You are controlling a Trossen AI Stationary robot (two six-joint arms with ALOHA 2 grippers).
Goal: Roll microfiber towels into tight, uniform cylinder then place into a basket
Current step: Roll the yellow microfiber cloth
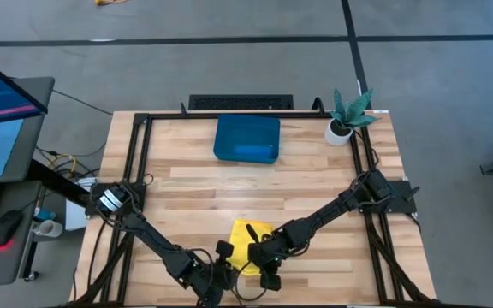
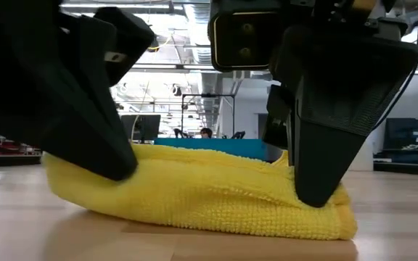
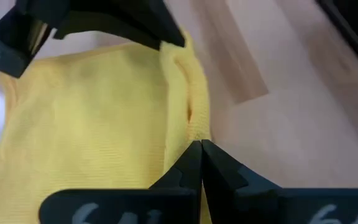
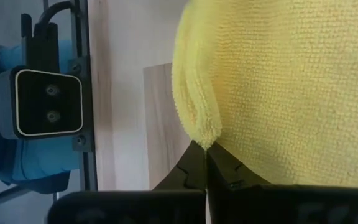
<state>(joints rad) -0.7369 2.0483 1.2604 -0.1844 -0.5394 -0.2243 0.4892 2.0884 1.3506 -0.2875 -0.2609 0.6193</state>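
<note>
- Yellow towel (image 1: 248, 242): I see it bunched and partly folded at the near edge of the wooden surface (image 1: 229, 184), between both arms.
- Left end effector (image 3: 201, 152): fingers fully closed, pinching the towel's folded edge.
- Right end effector (image 4: 205, 149): fingers fully closed, nipping a corner of the same towel.
- Blue basket (image 1: 246, 138): at the far side of the surface, well apart from the yellow towel; something blue lies inside, which I cannot identify.
- Potted plant (image 1: 347, 115): far right corner, near the basket.
</note>
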